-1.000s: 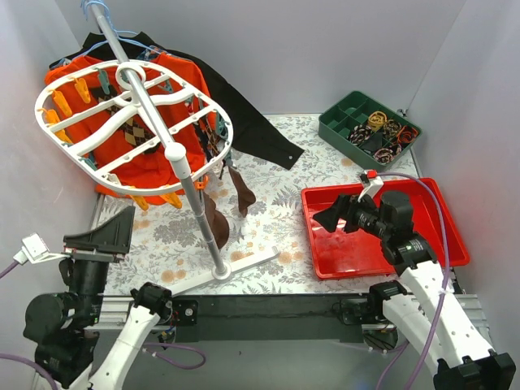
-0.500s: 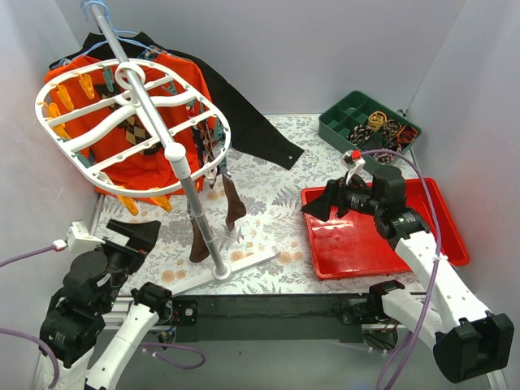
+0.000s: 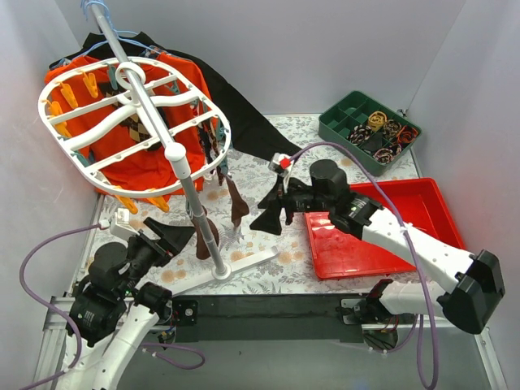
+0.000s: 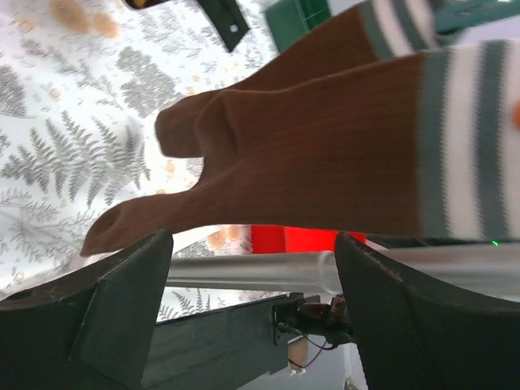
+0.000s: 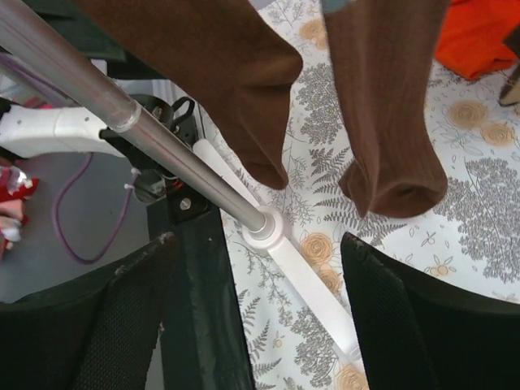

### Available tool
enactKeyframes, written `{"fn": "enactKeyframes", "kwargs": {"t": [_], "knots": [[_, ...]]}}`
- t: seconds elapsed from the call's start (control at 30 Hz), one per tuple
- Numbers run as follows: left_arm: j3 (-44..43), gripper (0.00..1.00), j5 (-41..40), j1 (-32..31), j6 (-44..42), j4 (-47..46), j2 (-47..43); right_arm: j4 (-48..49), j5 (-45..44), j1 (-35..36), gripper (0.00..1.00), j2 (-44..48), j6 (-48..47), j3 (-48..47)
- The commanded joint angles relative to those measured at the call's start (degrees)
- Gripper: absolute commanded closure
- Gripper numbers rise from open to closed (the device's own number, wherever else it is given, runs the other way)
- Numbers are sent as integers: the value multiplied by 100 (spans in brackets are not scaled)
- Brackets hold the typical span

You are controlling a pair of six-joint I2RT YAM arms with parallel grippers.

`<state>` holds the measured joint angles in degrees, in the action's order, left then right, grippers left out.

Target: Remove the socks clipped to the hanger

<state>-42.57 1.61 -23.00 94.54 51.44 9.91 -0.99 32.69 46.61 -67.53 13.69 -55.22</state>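
The white oval hanger [image 3: 81, 134] with orange and teal clips stands on a grey-white pole [image 3: 195, 207]. Two dark brown socks [image 3: 237, 207] hang from its near right side, an argyle sock [image 3: 130, 128] shows through the bars, and dark socks [image 3: 213, 150] hang at the right rim. My left gripper [image 3: 166, 237] is open and empty left of the pole; its wrist view shows the brown socks [image 4: 309, 138] just ahead of the fingers [image 4: 122, 309]. My right gripper [image 3: 272, 215] is open and empty right of the brown socks [image 5: 390, 122], below their toes.
A red tray [image 3: 439, 236] lies at the right. A green compartment box [image 3: 357, 114] with small items stands at the back right. An orange shirt [image 3: 154, 166] and a long black garment [image 3: 252, 126] hang behind the rack. The pole's white foot [image 3: 240, 264] lies on the floral cloth.
My right gripper has swung left from over the red tray to beside the brown socks. My left gripper has moved in towards the pole. The brown socks have swung slightly.
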Motion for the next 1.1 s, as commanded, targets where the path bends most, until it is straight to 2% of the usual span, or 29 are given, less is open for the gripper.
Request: {"fn": "enactKeyframes", "kwargs": {"t": [0.0, 0.03, 0.07, 0.17, 0.3, 0.37, 0.47, 0.57, 0.6, 0.7, 0.73, 0.87, 0.97, 1.0, 1.07], "knots": [[-59, 28, 455, -11, -103, -302, -165, 599, -464, 374, 18, -348, -332, -384], [-67, 37, 446, -11, -120, -275, -182, 644, -517, 532, 19, -418, -350, -401], [-85, 37, 463, -11, -120, -257, -191, 697, -570, 612, 19, -497, -385, -393], [-33, 37, 603, -11, -208, -362, -165, 1021, -676, 884, 19, -577, -385, -297], [195, 25, 1043, -11, -436, -907, -25, 1409, -886, 1034, 21, -586, -148, -147], [188, 24, 1123, -11, -602, -1135, 246, 1453, -966, 1034, 22, -578, -69, -94], [12, 29, 965, -11, -787, -1276, 572, 1541, -957, 1034, 24, -499, 28, 2], [-146, 40, 746, -11, -946, -1347, 924, 1585, -1010, 1034, 26, -393, 72, 152], [-190, 47, 710, -11, -1016, -1365, 1047, 1585, -1045, 1034, 26, -367, 72, 204], [-217, 56, 735, -11, -1017, -1540, 1153, 1611, -1124, 1034, 27, -314, 90, 257], [-200, 64, 779, -11, -999, -1610, 1179, 1620, -1142, 1034, 27, -296, 98, 301], [-50, 69, 955, -20, -929, -2057, 1241, 1699, -1265, 1034, 27, -349, 142, 337], [20, 83, 1148, -11, -806, -2409, 1373, 1848, -1300, 1034, 28, -419, 204, 301], [38, 83, 1279, -11, -762, -2472, 1408, 1883, -1300, 1034, 29, -437, 221, 293], [47, 94, 1386, -11, -683, -2612, 1557, 1936, -1309, 1034, 29, -489, 239, 240]]}}
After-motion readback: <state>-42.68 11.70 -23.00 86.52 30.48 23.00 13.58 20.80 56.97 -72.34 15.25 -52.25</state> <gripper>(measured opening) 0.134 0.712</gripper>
